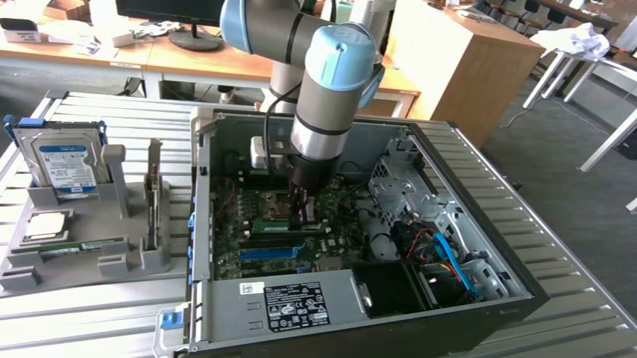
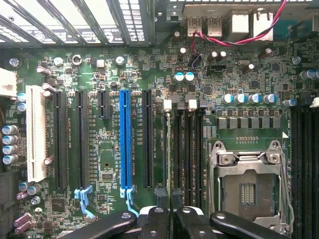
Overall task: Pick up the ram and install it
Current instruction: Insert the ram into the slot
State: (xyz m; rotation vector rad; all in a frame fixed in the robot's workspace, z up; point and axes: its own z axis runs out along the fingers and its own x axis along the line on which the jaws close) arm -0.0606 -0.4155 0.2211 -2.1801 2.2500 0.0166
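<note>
Looks like a robotics lab set up inside an office-type room. There's a big grey-and-blue robot arm [image 1: 329,82] reaching into an open desktop PC case [image 1: 348,239] that sits on a ribbed metal workbench [image 1: 89,313]. Beside the case is a grey printed fixture [image 1: 89,224] with a hard drive [image 1: 68,165] standing in it, so it's clearly a test rig. Behind that are wooden desks [image 1: 119,52] with a monitor stand [image 1: 194,37] and boxes, a wooden cabinet [image 1: 448,60], grey carpet and a white table [image 1: 587,52] at the exterior view's right. The wrist view looks straight onto the motherboard [image 2: 149,124].
</note>
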